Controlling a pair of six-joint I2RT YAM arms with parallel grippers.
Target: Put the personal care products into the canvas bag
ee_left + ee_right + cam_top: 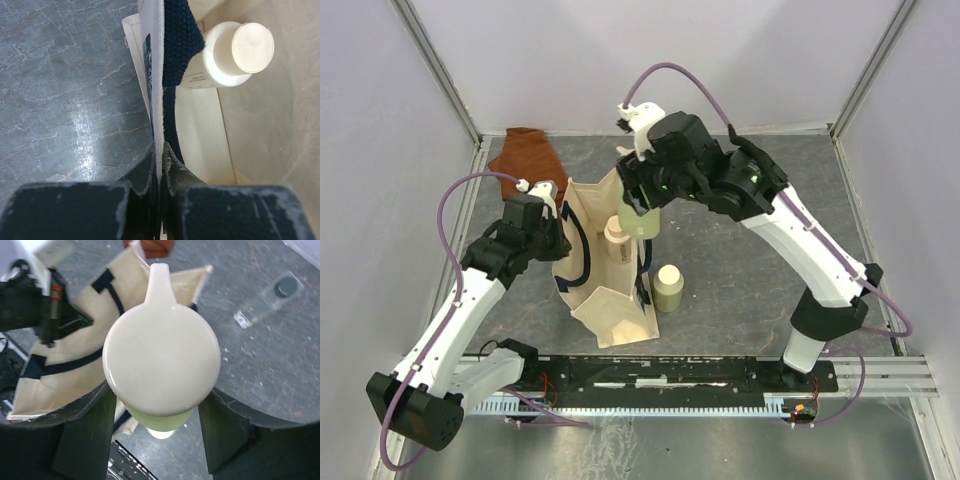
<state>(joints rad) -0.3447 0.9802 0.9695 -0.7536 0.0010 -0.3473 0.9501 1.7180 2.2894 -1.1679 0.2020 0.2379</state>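
**Green bottle poised over the bag's mouth**

My right gripper [159, 434] pinches a pale green bottle [161, 365] by its sides above the canvas bag [610, 300]. My left gripper [161, 165] is clamped on the bag's left rim, holding it open. I should lower straight down beside the cream bottle [235, 52] inside, clear of the handle, and release low. The second green bottle [668, 287] waits just right of the bag.

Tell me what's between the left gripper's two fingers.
The cream rim of the canvas bag, beside its navy handle, pinched by the left gripper. The left wrist view shows it.
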